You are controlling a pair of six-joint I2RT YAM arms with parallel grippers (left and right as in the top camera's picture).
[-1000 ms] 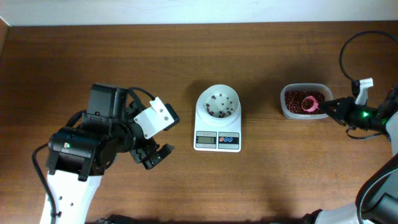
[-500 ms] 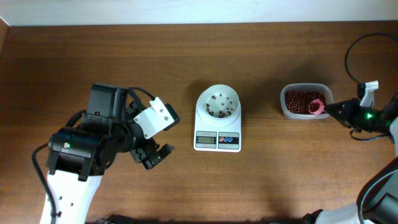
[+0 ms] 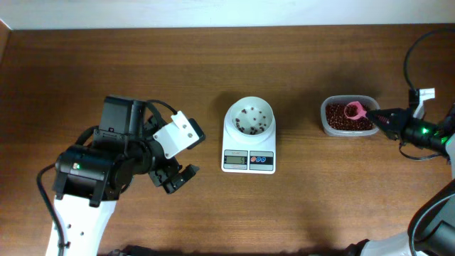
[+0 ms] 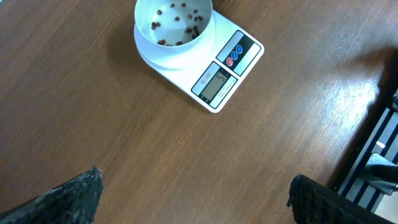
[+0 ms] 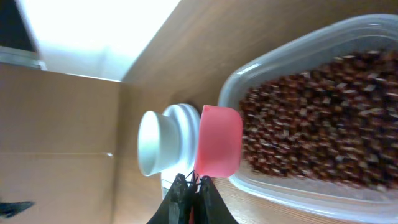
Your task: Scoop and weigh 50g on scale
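Note:
The white scale [image 3: 248, 151] stands mid-table, and its round bowl top [image 3: 249, 117] holds a few red beans. It also shows in the left wrist view as the scale [image 4: 214, 65] and in the right wrist view as the scale [image 5: 157, 143]. My right gripper [image 3: 375, 116] is shut on the handle of a pink scoop [image 3: 353, 111], which hangs over the clear tub of red beans [image 3: 348, 131]. From the wrist, the scoop [image 5: 217, 140] is by the tub's near rim [image 5: 298, 186], held in the right gripper [image 5: 191, 185]. My left gripper [image 3: 175, 178] stands open over bare table left of the scale; the left gripper [image 4: 194, 182] holds nothing.
The table's far edge runs along a pale wall [image 3: 213, 13]. A black cable [image 3: 409, 60] loops above the right arm near the tub. Brown wood tabletop [image 3: 306, 206] lies between the scale and the tub.
The right gripper has drawn the pink scoop from the tub's front right corner toward its far side. The left arm and the scale have not moved.

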